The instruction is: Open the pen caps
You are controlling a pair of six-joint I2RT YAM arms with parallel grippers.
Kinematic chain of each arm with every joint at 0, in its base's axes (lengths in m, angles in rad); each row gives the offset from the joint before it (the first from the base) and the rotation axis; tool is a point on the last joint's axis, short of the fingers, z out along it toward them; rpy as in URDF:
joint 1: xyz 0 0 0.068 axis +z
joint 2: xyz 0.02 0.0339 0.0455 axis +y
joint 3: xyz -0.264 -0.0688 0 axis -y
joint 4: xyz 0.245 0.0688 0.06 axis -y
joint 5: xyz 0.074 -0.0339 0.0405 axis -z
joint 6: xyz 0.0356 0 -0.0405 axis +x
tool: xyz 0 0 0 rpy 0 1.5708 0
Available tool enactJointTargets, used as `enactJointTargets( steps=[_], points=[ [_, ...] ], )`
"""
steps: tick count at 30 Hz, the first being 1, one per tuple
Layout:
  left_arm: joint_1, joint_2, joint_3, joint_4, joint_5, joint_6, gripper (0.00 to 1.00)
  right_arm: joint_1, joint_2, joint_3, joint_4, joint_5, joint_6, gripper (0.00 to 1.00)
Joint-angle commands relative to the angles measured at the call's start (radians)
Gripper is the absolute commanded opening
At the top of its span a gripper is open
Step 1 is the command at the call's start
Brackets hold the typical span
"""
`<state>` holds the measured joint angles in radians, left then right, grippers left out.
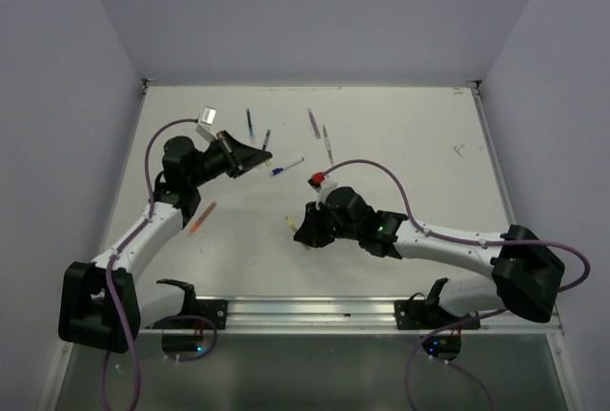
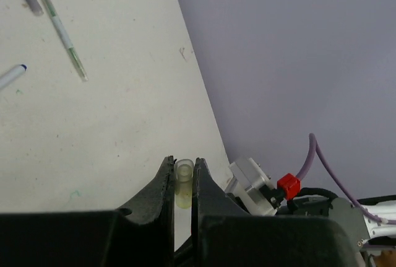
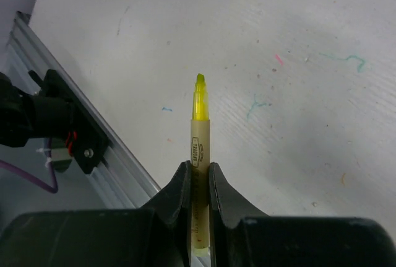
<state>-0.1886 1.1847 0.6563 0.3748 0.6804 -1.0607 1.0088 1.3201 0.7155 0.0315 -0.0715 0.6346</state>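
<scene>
My left gripper (image 2: 182,161) is shut on a pale yellow pen cap (image 2: 183,183), held above the table; in the top view this gripper (image 1: 266,157) hovers at the centre left. My right gripper (image 3: 198,165) is shut on a yellow pen (image 3: 199,134) whose bright yellow tip (image 3: 200,82) is bare and points away from the jaws. In the top view the right gripper (image 1: 296,230) is near the table's middle, apart from the left one. Other pens lie on the table: a blue pen (image 1: 250,125), a purple pen (image 1: 313,122), an orange-red pen (image 1: 202,218).
A teal pen (image 1: 266,138), a blue-tipped pen (image 1: 286,167) and a grey pen (image 1: 327,144) lie at the far middle. A metal rail (image 1: 315,313) runs along the near edge. Walls close in the table's left, far and right sides.
</scene>
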Motion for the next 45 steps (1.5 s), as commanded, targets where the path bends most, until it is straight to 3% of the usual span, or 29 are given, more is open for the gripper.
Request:
enactJointTargets(
  steps=[1,6,9,13,18,27,38,41,45],
  points=[
    [0.001,-0.072,0.022,-0.083,-0.056,0.178,0.0,-0.048,-0.088,0.044,-0.006,-0.113,0.039,0.0],
    [-0.095,-0.013,0.15,-0.515,-0.224,0.386,0.0,-0.208,-0.078,0.186,-0.385,0.129,-0.033,0.0],
    [-0.216,0.036,0.14,-0.539,-0.35,0.403,0.0,-0.274,-0.027,0.281,-0.534,0.336,-0.097,0.0],
    [-0.334,0.145,0.164,-0.544,-0.396,0.398,0.0,-0.347,0.036,0.326,-0.596,0.432,-0.136,0.0],
    [-0.41,0.311,0.255,-0.599,-0.514,0.415,0.0,-0.461,0.172,0.331,-0.591,0.352,-0.182,0.0],
    [-0.468,0.565,0.476,-0.709,-0.671,0.442,0.0,-0.529,0.292,0.315,-0.519,0.291,-0.233,0.0],
    [-0.492,0.664,0.496,-0.772,-0.765,0.444,0.0,-0.535,0.344,0.292,-0.455,0.266,-0.231,0.03],
    [-0.492,0.664,0.496,-0.775,-0.779,0.444,0.07,-0.535,0.358,0.289,-0.447,0.269,-0.23,0.06],
    [-0.491,0.668,0.493,-0.78,-0.785,0.444,0.23,-0.535,0.372,0.277,-0.435,0.271,-0.227,0.11]
  ],
)
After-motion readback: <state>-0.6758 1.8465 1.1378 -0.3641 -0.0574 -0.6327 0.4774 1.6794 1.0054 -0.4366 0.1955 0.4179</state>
